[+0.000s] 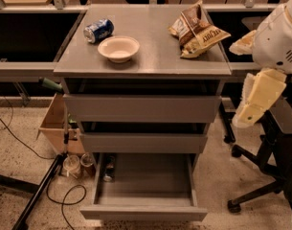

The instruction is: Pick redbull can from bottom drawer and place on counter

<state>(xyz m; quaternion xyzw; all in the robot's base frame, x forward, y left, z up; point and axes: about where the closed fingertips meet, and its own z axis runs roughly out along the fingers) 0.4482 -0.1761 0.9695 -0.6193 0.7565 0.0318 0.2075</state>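
Observation:
The bottom drawer (144, 206) is pulled open at the foot of the grey cabinet. The redbull can (108, 168) lies on its side in the drawer, against the left wall near the back, partly shadowed by the drawer above. The counter (155, 56) is the flat grey top of the cabinet. My gripper (244, 118) hangs at the right edge of the view, beside the cabinet above the height of the counter. It is well away from the can and holds nothing that I can see.
On the counter lie a short blue can (98, 30), a cream bowl (118, 48) and chip bags (197, 28). Two upper drawers (141, 108) stand slightly open. A cardboard box (54, 124), jars, cables and a stand leg sit on the floor at left. An office chair base (260, 186) is at right.

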